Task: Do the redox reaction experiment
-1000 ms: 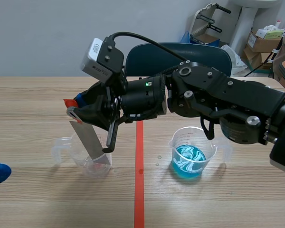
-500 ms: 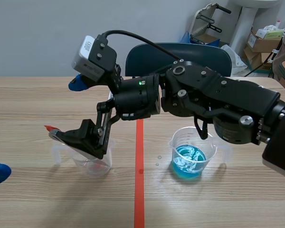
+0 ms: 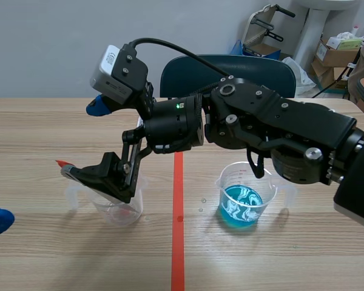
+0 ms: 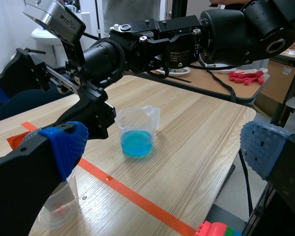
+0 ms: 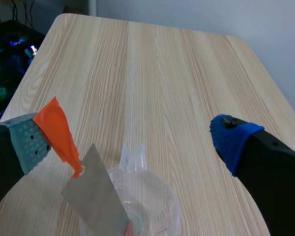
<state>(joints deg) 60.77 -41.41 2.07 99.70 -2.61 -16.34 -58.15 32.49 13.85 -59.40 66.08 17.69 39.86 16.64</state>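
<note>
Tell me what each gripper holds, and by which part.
Nothing is gripped. The right gripper is open; the metal strip stands in the clear beaker, its orange-taped end only against one pad. The left gripper is open and empty.

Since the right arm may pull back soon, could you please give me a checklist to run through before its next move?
1. Right gripper open: ok, fingers wide apart.
2. Metal strip's lower end inside the clear beaker: ok.
3. Strip free of the gripper: not ok, its orange-taped end rests against the grey-green pad.
4. Blue-liquid beaker upright: ok.
5. Left gripper open and holding nothing: ok.
</note>
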